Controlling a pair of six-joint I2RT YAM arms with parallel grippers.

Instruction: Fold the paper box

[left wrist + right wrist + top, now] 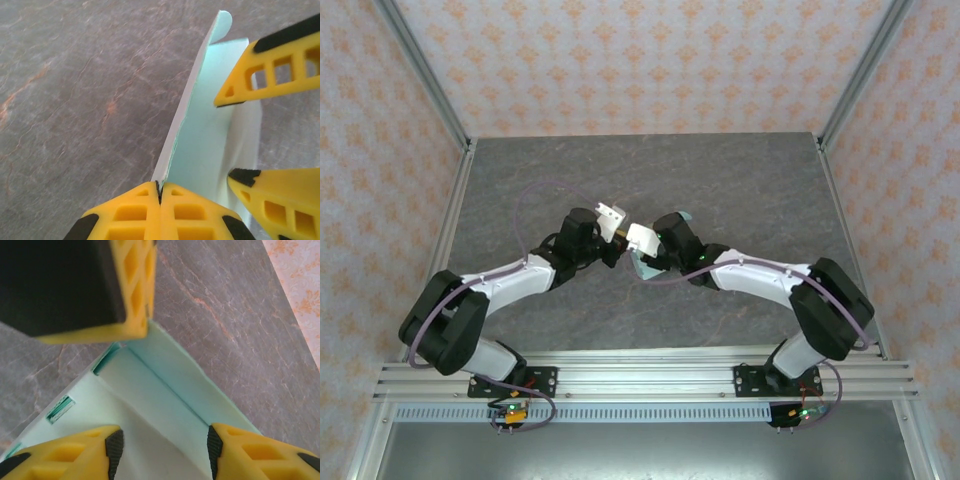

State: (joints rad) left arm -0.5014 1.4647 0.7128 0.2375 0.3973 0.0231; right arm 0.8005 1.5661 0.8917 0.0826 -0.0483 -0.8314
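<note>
Top view: both arms meet mid-table, left arm and right arm wrist to wrist. The wrists cover nearly all of the paper box, so just mint slivers poke out beneath them and jaw state can't be read from up there. The left wrist cam fills that in: left gripper has its jaws pressed together on the bottom edge of an upright card flap, which rises straight out of the seam between the pads. From that angle the right gripper comes in from the side with jaws apart, one yellow finger with its tip at the flap's face, the other lower and in front of the card. Can't tell if either actually touches. The right wrist cam looks down between its own spread fingertips onto the box interior: creased panels meeting in a corner and a narrow die-cut slot. The left gripper's black-and-yellow block sits at the top, hiding the far end of the flap. Card is thin and matte, with a rounded tab at the flap's tip. Fingers are yellow lattice plastic with black pads. Table is grey, marble-veined, with patterned pink walls behind and an aluminium rail at the bases.
</note>
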